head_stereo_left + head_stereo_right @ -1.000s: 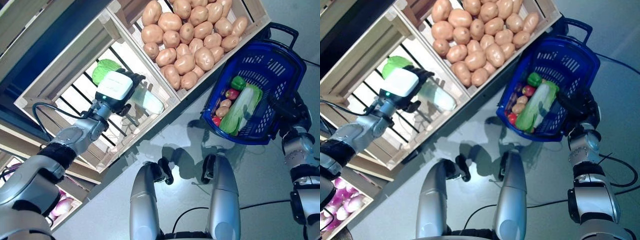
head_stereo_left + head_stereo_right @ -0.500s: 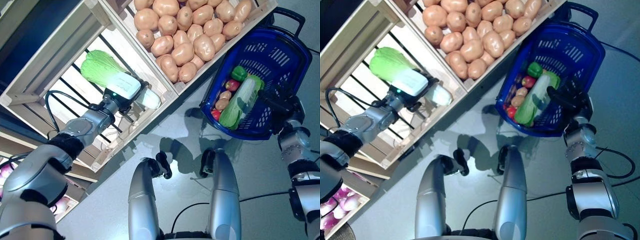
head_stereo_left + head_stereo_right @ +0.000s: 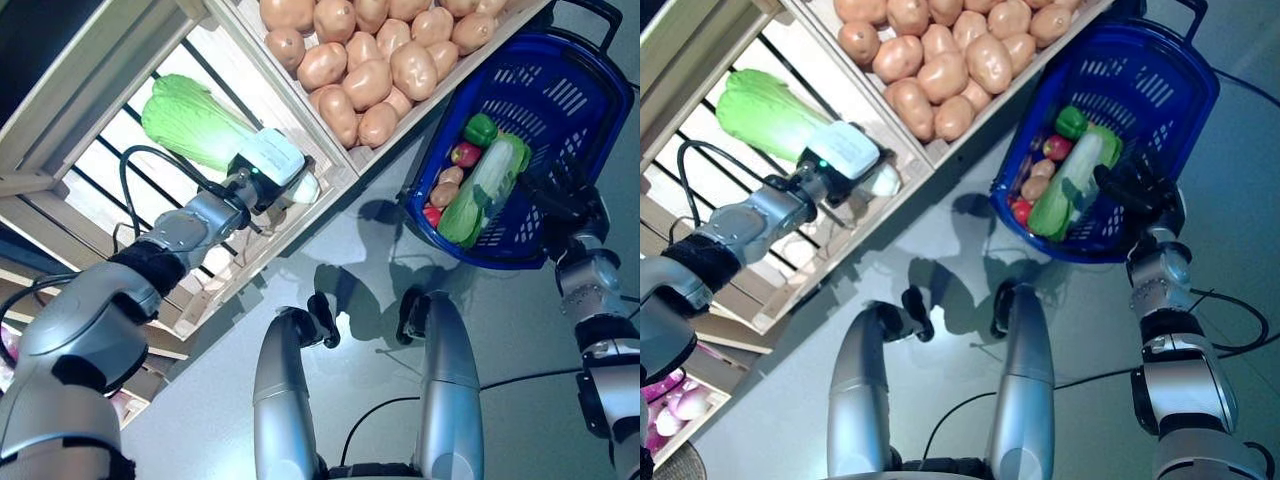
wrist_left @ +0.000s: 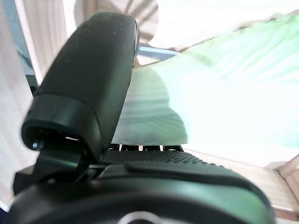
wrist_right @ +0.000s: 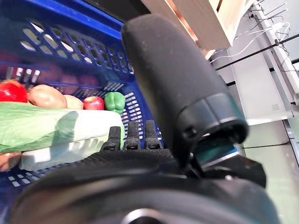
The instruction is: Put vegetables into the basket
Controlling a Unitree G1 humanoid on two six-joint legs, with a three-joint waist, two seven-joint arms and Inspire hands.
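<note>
A napa cabbage [image 3: 190,122] with green leaves and a white base lies in a slatted wooden crate [image 3: 90,130] of the stand. My left hand [image 3: 265,165] rests on the cabbage near its white end. In the left wrist view the thumb [image 4: 88,93] stands straight beside the pale green cabbage [image 4: 224,84], and the hand is open. The blue basket [image 3: 590,90] stands on the floor at the right. It holds another napa cabbage [image 3: 480,195], a green pepper [image 3: 480,130], a red round vegetable [image 3: 465,155] and small potatoes [image 3: 445,192]. My right hand [image 3: 560,195] is open at the basket's near rim.
A crate of potatoes [image 3: 370,60] stands beside the cabbage crate, right next to the basket. The grey floor [image 3: 350,250] spreads between the stand and the basket.
The whole picture has shifted, so the camera moved. My left hand now sits nearer the cabbage's white end and more green leaf shows. The right hand stays at the basket's rim.
</note>
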